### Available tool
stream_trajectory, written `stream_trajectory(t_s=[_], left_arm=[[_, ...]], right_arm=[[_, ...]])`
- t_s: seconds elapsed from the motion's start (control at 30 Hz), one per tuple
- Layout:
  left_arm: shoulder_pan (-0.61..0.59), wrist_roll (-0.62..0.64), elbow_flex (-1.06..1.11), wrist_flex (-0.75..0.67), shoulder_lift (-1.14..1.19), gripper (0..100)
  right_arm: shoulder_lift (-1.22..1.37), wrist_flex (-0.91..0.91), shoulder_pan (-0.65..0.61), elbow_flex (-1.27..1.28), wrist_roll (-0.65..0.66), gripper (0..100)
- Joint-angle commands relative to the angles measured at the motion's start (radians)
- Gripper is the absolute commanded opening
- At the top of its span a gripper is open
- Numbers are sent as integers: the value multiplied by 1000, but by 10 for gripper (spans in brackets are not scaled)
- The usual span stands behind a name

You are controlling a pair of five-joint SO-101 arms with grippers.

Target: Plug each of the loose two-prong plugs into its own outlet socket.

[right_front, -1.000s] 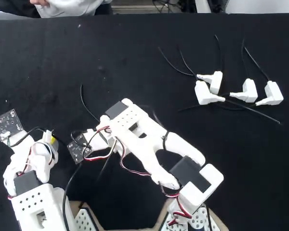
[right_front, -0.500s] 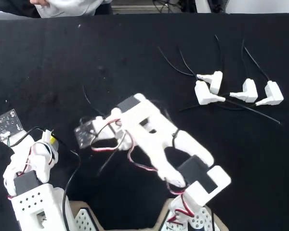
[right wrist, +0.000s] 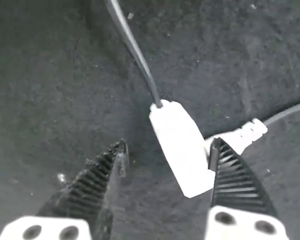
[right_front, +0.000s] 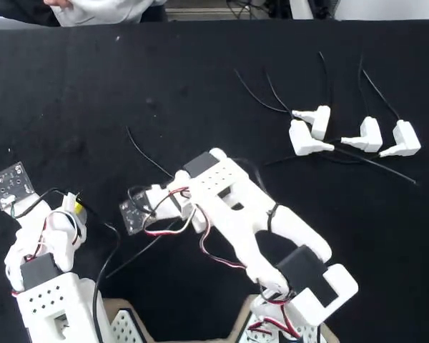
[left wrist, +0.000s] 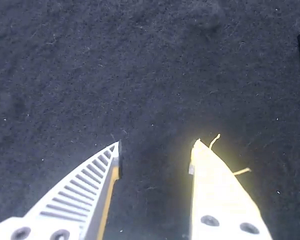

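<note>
A white outlet socket (right wrist: pixel 180 145) on a black cable (right wrist: pixel 132 50), with a plug in its side, lies on the black cloth between the fingers of my right gripper (right wrist: pixel 168 146), which is open around it. One finger (right wrist: pixel 230 170) is close against the socket's side. The small white plug (right wrist: pixel 245 132) lies just beyond that finger. In the high view my right gripper (right_front: pixel 159 201) points down at centre left, and the black cable (right_front: pixel 146 151) runs out from under it. My left gripper (left wrist: pixel 155 150) is open over bare cloth at the lower left (right_front: pixel 71 205).
Several more white sockets with thin black cables lie at the far right, among them one (right_front: pixel 305 139), another (right_front: pixel 368 134) and a third (right_front: pixel 404 139). Another loose cable (right_front: pixel 132 257) trails toward the table's front edge. Black cloth (right_front: pixel 93 86) covers the table.
My right arm has swung to the right and its wrist has shifted with it. The black cable beside it has moved right too. The left arm has kept still.
</note>
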Motion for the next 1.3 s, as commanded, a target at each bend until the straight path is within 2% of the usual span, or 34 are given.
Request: stream_trajectory(t_s=[0.0, 0.1, 0.23, 0.33, 0.43, 0.6, 0.7, 0.83, 0.93, 1.03, 1.17, 1.27], left_arm=[[-4, 14, -76, -14, -12, 231], [-4, 14, -76, -14, -12, 231], [-4, 14, -76, -14, -12, 231], [-4, 14, -74, -14, -12, 231], [-2, 14, -74, -14, -12, 231], [-2, 14, -74, -14, -12, 231], [-2, 14, -74, -14, -12, 231], [-2, 14, -76, -14, -12, 231], [-2, 14, -76, -14, -12, 231], [-2, 14, -74, -14, -12, 231], [-2, 17, -73, -14, -12, 231], [-2, 17, -71, -14, -12, 231]], right_arm=[[-51, -14, -11, -1, 68, 251], [-38, -21, -8, 12, 81, 251], [39, -130, 0, 47, 77, 241], [77, -180, 25, 30, 46, 155], [62, -187, 57, -7, -64, 13], [-33, -189, 198, -87, -230, 11], [-77, -189, 288, -139, -385, 11], [-53, -213, 410, -216, -592, 11], [38, -241, 483, -297, -677, 11], [157, -226, 525, -437, -712, 10], [332, -98, 534, -656, -766, 10], [453, 3, 545, -811, -626, 10]])
